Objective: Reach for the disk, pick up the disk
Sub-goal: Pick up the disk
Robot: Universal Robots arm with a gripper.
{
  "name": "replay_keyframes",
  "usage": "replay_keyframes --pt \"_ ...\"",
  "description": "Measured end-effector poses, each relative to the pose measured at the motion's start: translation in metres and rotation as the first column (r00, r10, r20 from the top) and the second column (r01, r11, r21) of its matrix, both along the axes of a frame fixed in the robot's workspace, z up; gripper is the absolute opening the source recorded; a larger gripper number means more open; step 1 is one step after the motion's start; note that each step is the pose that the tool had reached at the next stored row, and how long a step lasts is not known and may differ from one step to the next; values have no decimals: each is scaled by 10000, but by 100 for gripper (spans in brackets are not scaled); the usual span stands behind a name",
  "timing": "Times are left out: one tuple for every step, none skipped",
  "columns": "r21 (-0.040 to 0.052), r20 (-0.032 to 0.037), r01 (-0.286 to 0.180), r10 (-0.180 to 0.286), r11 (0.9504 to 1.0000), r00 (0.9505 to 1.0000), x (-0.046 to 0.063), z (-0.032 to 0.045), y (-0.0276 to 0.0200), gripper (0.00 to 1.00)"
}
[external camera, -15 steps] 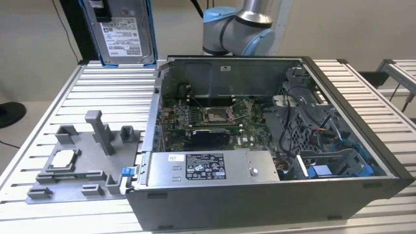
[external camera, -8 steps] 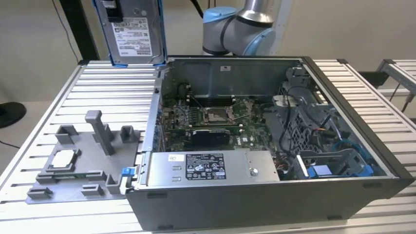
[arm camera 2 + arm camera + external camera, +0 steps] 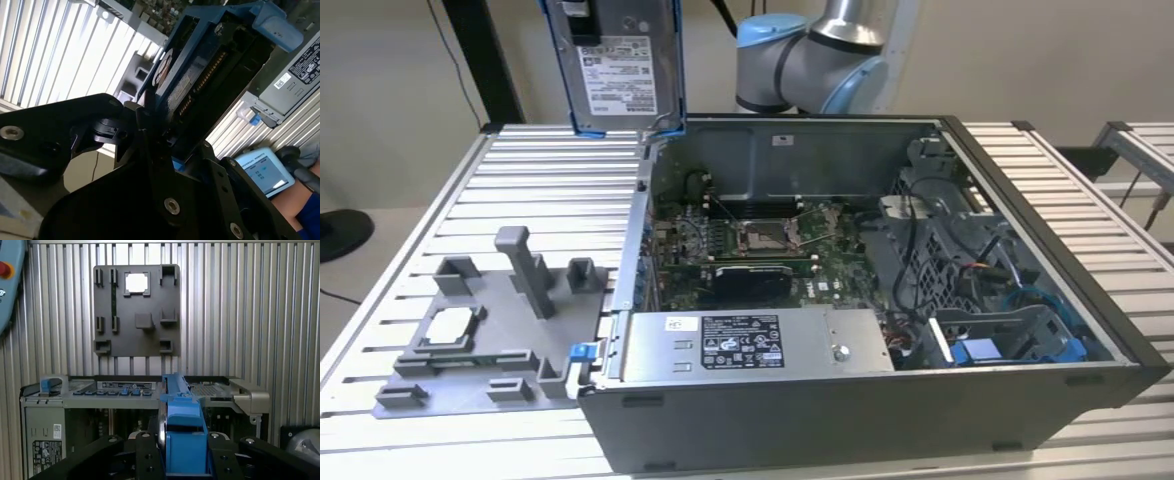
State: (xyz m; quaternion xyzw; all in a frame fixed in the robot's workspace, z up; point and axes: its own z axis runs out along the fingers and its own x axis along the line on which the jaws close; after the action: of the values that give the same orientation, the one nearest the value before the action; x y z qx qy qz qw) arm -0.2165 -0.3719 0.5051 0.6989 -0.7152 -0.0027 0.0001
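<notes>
The hand (image 3: 184, 461) is clamped on the disk (image 3: 616, 60), its black fingers (image 3: 148, 460) pressing the blue bracket from both sides. That grip looks chosen to take the load on the plastic edging rather than on the labelled metal face.

In the exterior view the disk hangs upright and high, clear of the open computer case (image 3: 854, 420), over the case's far corner on that view's left, where it meets the slatted table (image 3: 547, 190). I'd say the pick-up is done, since nothing underneath touches it.

On the table beside the case lies a grey fixture plate (image 3: 480, 330) with a small white-topped chip (image 3: 454, 325) seated in one recess.
</notes>
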Motion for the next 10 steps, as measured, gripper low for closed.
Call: replay_keyframes --pt "1 0 -1 1 10000 10000 30 0 0 0" --pt "0 0 0 0 10000 10000 58 0 0 0" --pt "1 0 1 -1 10000 10000 88 0 0 0" --pt "0 -1 1 -1 10000 10000 118 0 0 0" --pt "0 -1 1 -1 10000 10000 148 0 0 0" --pt "0 0 0 0 10000 10000 180 0 0 0" --pt "1 0 0 0 10000 10000 210 0 0 0" --pt "0 -1 0 0 10000 10000 241 0 0 0" --pt "1 0 1 -1 10000 10000 269 0 0 0" --pt "0 -1 1 -1 10000 10000 298 0 0 0"
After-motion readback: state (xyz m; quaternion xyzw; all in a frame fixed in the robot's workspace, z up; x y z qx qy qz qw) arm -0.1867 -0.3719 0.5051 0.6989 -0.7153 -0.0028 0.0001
